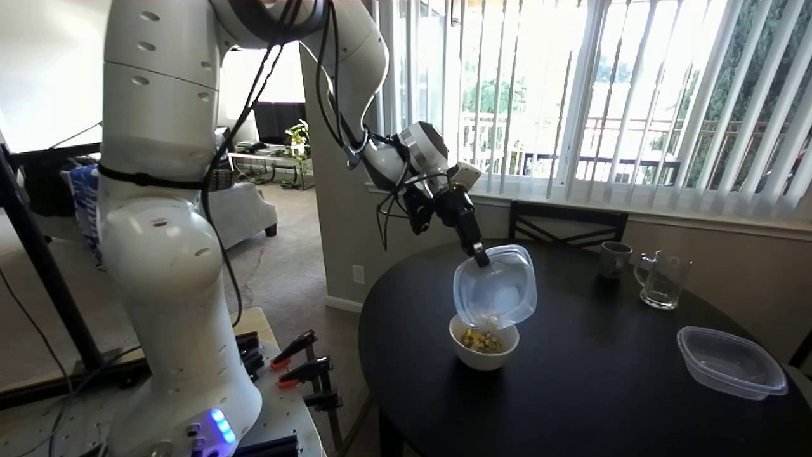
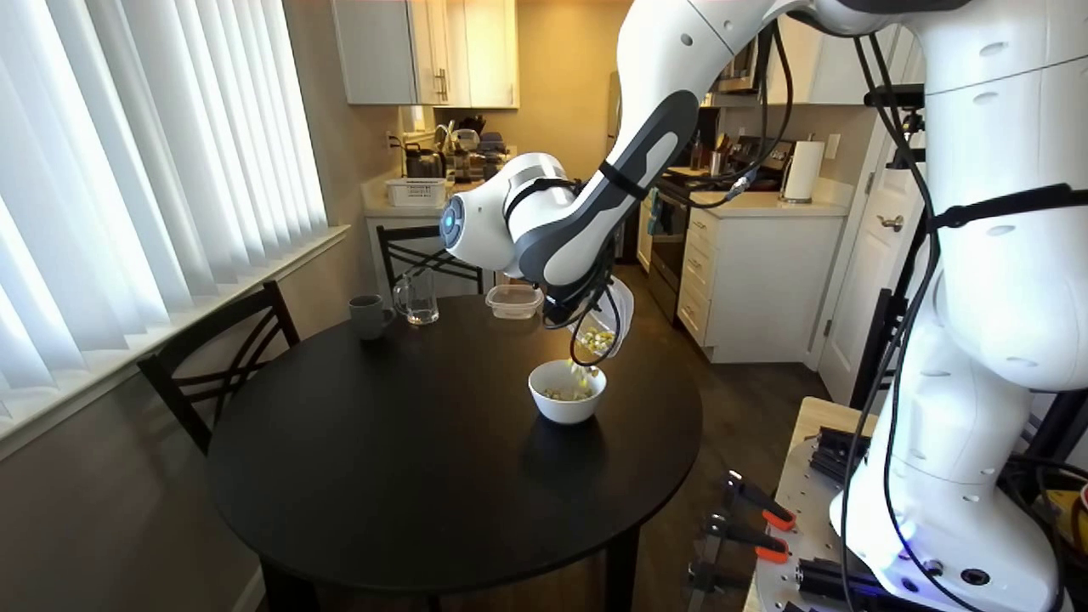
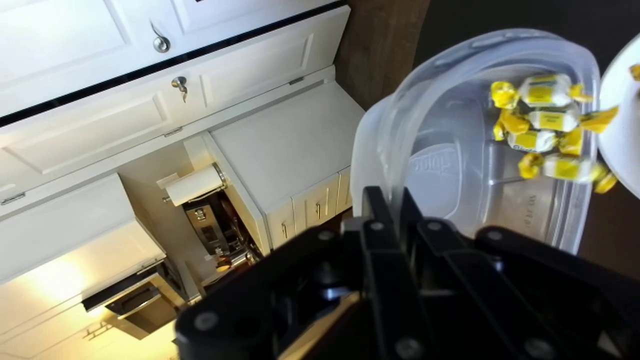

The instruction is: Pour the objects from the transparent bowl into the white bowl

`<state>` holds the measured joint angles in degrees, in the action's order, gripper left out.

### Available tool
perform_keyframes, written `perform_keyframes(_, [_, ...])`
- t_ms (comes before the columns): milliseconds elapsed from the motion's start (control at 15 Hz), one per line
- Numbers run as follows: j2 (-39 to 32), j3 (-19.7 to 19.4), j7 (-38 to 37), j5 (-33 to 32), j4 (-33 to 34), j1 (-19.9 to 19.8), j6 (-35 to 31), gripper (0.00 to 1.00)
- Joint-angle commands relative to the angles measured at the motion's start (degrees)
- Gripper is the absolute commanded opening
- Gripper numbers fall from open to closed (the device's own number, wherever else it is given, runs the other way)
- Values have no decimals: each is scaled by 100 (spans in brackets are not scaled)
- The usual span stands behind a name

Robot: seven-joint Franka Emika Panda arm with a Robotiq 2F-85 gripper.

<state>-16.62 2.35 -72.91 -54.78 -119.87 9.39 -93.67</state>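
Observation:
My gripper (image 1: 480,252) is shut on the rim of the transparent bowl (image 1: 491,289); its fingers (image 3: 392,202) pinch the wall in the wrist view. The transparent bowl is steeply tilted, its low edge over the white bowl (image 1: 483,362). The objects are small yellow-and-white wrapped pieces. Several (image 3: 547,120) lie at the low edge inside the transparent bowl (image 3: 450,120). Some objects (image 2: 582,374) are in the air between the bowls, and a heap (image 1: 481,343) lies in the white bowl. The white bowl stands upright on the table, partly cut off in the wrist view (image 3: 622,120).
A larger flat clear container (image 1: 729,365) stands on the round dark table (image 1: 571,406). A clear glass mug (image 1: 663,289) and a grey mug (image 1: 614,260) stand near the window side. A dark chair (image 1: 568,222) is at the table's edge.

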Motion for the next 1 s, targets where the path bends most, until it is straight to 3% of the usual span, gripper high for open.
perform_keyframes(0, [67,134,-125,-132,-59,60,223,6])
perform_keyframes(800, [157,233,-580,-390,-59,50,-77,6])
perform_keyframes(867, [6,240,-366,-229,57,23,67,32])
perform_keyframes(933, [5,241,-391,-236,64,23,61,9])
